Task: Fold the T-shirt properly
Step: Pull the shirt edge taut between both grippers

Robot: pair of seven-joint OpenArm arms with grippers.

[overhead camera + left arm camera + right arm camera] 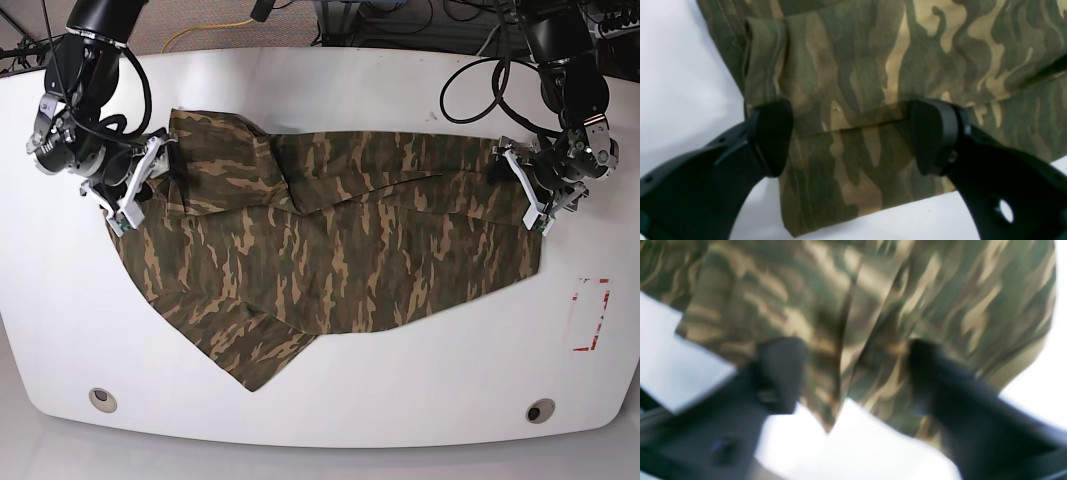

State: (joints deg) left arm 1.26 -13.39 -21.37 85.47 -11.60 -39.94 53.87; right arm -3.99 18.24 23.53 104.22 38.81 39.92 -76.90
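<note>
Fingers (933, 136) spread, both arms at T-shirt (340, 240)

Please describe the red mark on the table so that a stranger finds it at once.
On the white table, look past the camouflage T-shirt toward the side of the left gripper. The red mark is an outlined rectangle, the table's only red thing.

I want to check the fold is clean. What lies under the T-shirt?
Only the white table shows around the T-shirt. Folded layers overlap near the left claw; anything beneath the cloth is covered.
</note>
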